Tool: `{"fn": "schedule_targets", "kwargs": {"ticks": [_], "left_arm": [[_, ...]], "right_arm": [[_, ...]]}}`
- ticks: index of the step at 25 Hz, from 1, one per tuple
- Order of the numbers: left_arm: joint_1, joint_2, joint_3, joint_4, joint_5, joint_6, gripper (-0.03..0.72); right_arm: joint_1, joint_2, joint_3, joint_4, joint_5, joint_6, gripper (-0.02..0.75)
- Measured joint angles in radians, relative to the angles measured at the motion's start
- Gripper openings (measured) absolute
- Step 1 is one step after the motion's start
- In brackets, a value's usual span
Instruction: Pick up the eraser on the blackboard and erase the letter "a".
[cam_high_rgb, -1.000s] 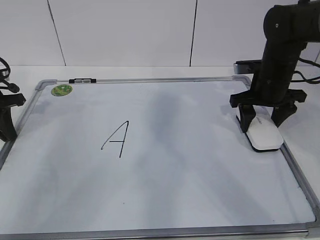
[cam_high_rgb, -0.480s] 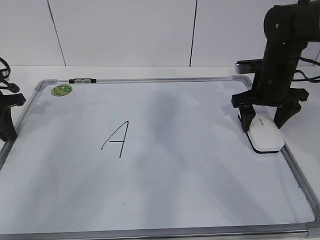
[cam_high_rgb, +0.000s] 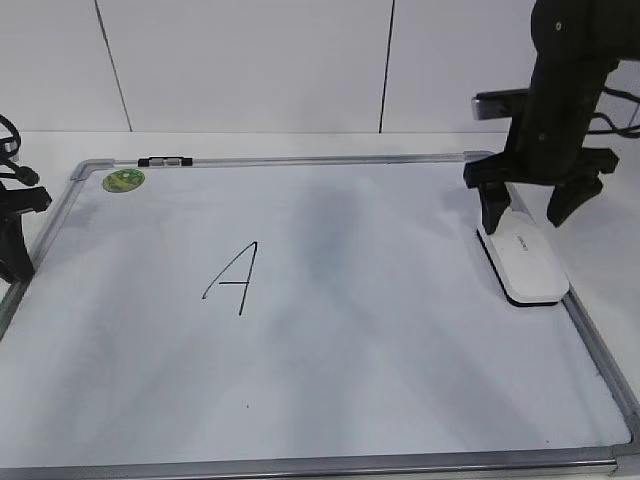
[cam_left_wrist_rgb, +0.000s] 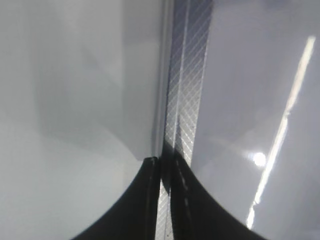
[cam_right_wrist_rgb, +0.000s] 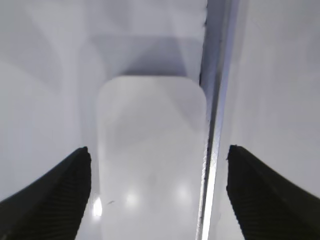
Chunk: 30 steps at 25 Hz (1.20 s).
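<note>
Spread wide, the jaws of the right gripper (cam_high_rgb: 533, 210) hang above the far end of the eraser (cam_high_rgb: 524, 262) with nothing between them; the right wrist view shows one dark finger on either side of the white block and clear of it. The eraser lies flat on the blackboard (cam_high_rgb: 330, 350), pressed close against the board's right frame rail, its long side running along that rail. The left gripper (cam_left_wrist_rgb: 165, 165) is clenched on nothing, its tips sitting over the left frame rail, well apart from the eraser.

On the board a large capital "A" (cam_high_rgb: 233, 279) stands left of centre, and a tiny dark speck (cam_high_rgb: 248, 406) lies nearer the front rail than the "A"; no small letter "a" can be made out beyond that.

Judging by this, the eraser rests free and a grasp on it, if wanted, calls for care. The outer finger has to come down outside the frame rail or right on it, so the descent should be straight and centred on the block's width. Closing across the short sides, low on the plastic body, should keep the felt face level.
</note>
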Motion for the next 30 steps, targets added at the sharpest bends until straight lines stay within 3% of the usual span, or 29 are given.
{"fn": "schedule_targets", "kwargs": {"ticks": [8, 19, 23, 30], "left_arm": [[0.004, 0.000, 0.000, -0.006, 0.003, 0.000, 0.024], [0.083, -0.023, -0.002, -0.046, 0.029, -0.014, 0.167], [0.107, -0.061, -0.073, -0.040, 0.035, -0.016, 0.190], [0.103, -0.180, -0.204, -0.128, 0.047, -0.016, 0.197]], "right_arm": [[0.000, -0.104, -0.080, -0.001, 0.003, 0.002, 0.654], [0.000, -0.131, -0.080, 0.024, 0.010, 0.002, 0.642], [0.000, -0.134, -0.080, 0.032, 0.013, 0.002, 0.638], [0.000, -0.203, -0.080, 0.036, 0.015, 0.002, 0.627]]}}
